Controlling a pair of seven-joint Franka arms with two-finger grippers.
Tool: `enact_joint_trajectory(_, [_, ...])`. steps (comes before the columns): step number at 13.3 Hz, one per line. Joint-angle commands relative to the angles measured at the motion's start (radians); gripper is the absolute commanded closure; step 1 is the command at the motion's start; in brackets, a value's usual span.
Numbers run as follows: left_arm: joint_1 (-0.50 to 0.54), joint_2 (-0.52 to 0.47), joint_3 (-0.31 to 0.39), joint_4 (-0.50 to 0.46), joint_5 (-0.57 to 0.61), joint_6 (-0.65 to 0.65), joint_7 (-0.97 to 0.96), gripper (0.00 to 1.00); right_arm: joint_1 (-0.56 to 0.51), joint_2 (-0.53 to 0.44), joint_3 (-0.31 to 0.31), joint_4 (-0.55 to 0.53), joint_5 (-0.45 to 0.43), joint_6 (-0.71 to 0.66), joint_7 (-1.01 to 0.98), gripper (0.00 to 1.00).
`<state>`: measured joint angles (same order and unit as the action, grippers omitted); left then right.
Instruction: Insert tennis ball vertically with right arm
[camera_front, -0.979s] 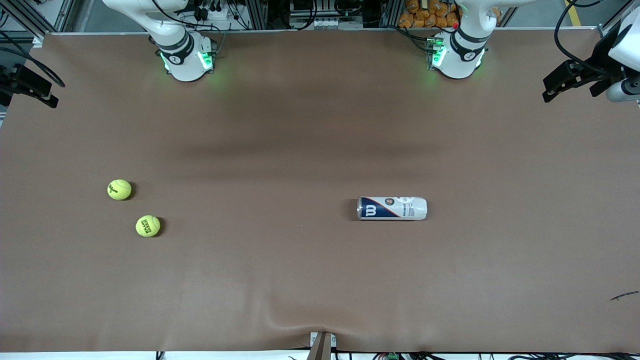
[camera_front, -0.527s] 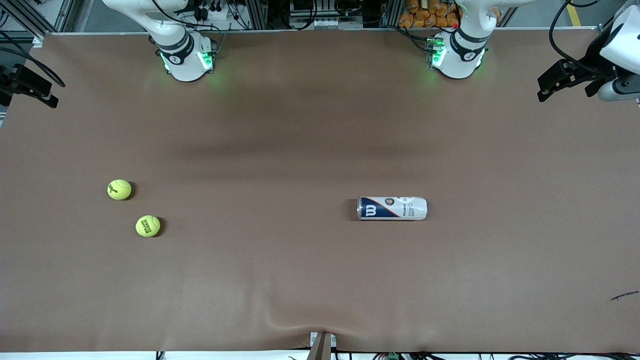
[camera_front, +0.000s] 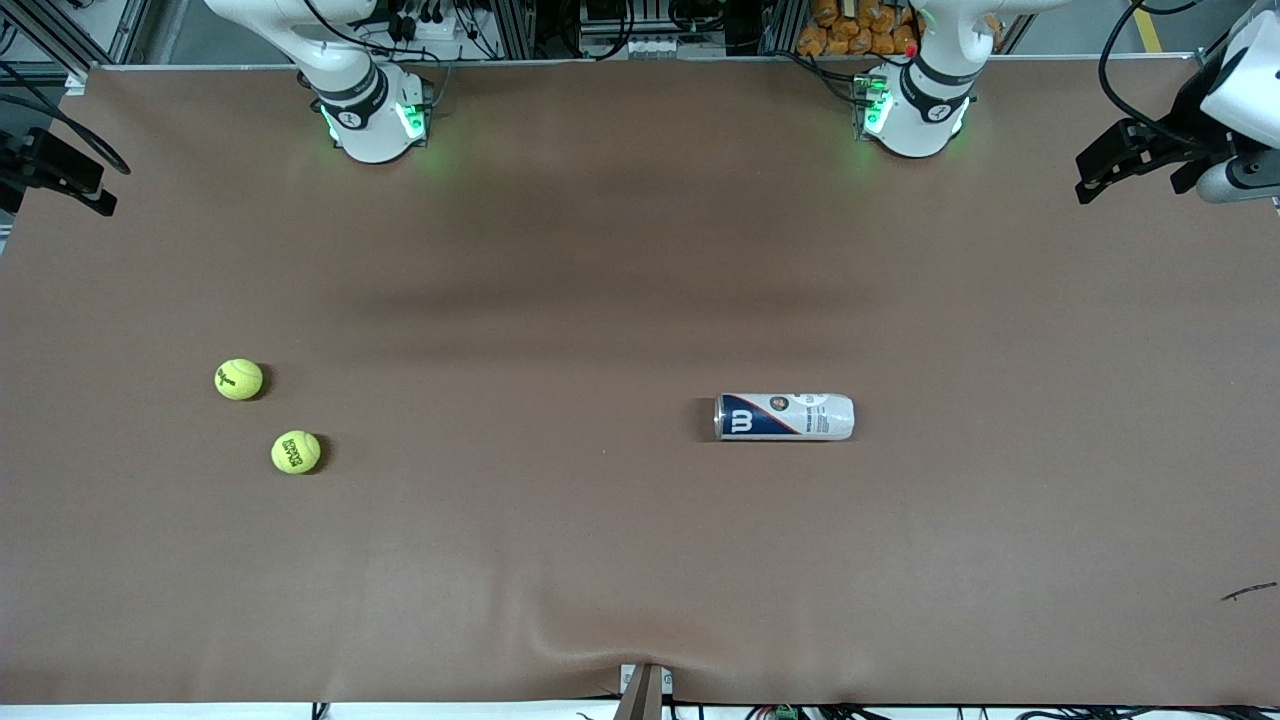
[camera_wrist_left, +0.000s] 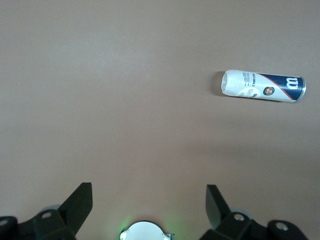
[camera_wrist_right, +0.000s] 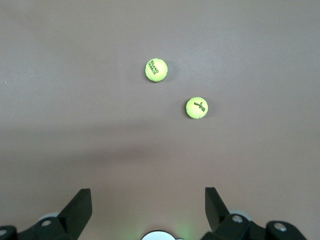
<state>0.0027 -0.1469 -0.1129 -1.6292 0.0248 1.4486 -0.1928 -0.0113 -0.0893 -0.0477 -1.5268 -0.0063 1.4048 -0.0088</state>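
Two yellow-green tennis balls lie on the brown table toward the right arm's end: one and one nearer the front camera. Both show in the right wrist view. A white and blue ball can lies on its side near the table's middle, also in the left wrist view. My right gripper is open and empty, high over the table's edge at the right arm's end. My left gripper is open and empty, high over the left arm's end.
The two arm bases stand along the table's edge farthest from the front camera. A small dark mark lies near the front corner at the left arm's end. The brown mat has a ripple at its front edge.
The left gripper shifted slightly toward the table's middle a second ago, then stayed still. The balls, the can and the right gripper have not moved.
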Motion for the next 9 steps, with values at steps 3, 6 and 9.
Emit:
enact_joint_trajectory(3, [0.005, 0.012, -0.008, 0.022, 0.009, -0.017, -0.002, 0.00, -0.006, 0.005, 0.005, 0.011, -0.006, -0.006, -0.002, 0.00])
enact_joint_trajectory(6, [0.005, 0.021, -0.008, 0.023, 0.010, -0.013, -0.002, 0.00, -0.006, 0.005, 0.005, 0.011, -0.006, -0.006, -0.002, 0.00])
enact_joint_trajectory(9, [0.003, 0.033, -0.008, 0.026, 0.014, -0.007, -0.005, 0.00, -0.007, 0.005, 0.005, 0.010, -0.006, -0.006, -0.002, 0.00])
